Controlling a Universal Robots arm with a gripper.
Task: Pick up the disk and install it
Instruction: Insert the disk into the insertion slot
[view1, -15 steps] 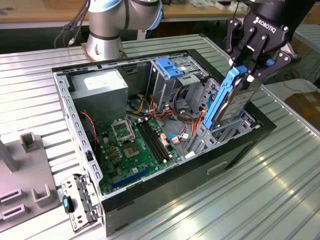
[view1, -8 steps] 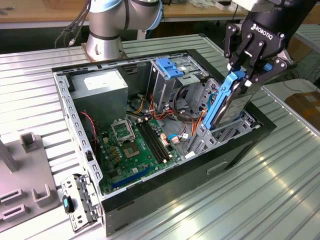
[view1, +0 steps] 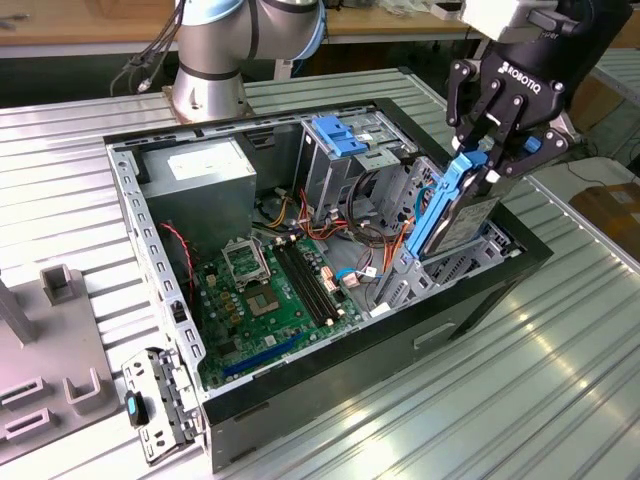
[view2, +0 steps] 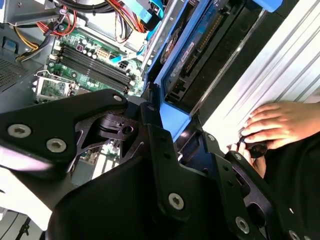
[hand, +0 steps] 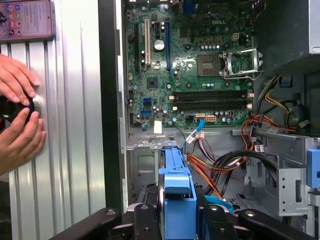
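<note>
Pincer (view1: 490, 152): I pinch the disk (view1: 470, 222) by its blue rail (view1: 441, 205).
Risk: tilted disk may snag wires (view1: 397, 242) just below me.

The exterior view looks obliquely down from farther off over the open computer case (view1: 330, 400), while both wrist views peer closely past the gripper (hand: 177, 212) onto its motherboard (hand: 200, 65).
</note>
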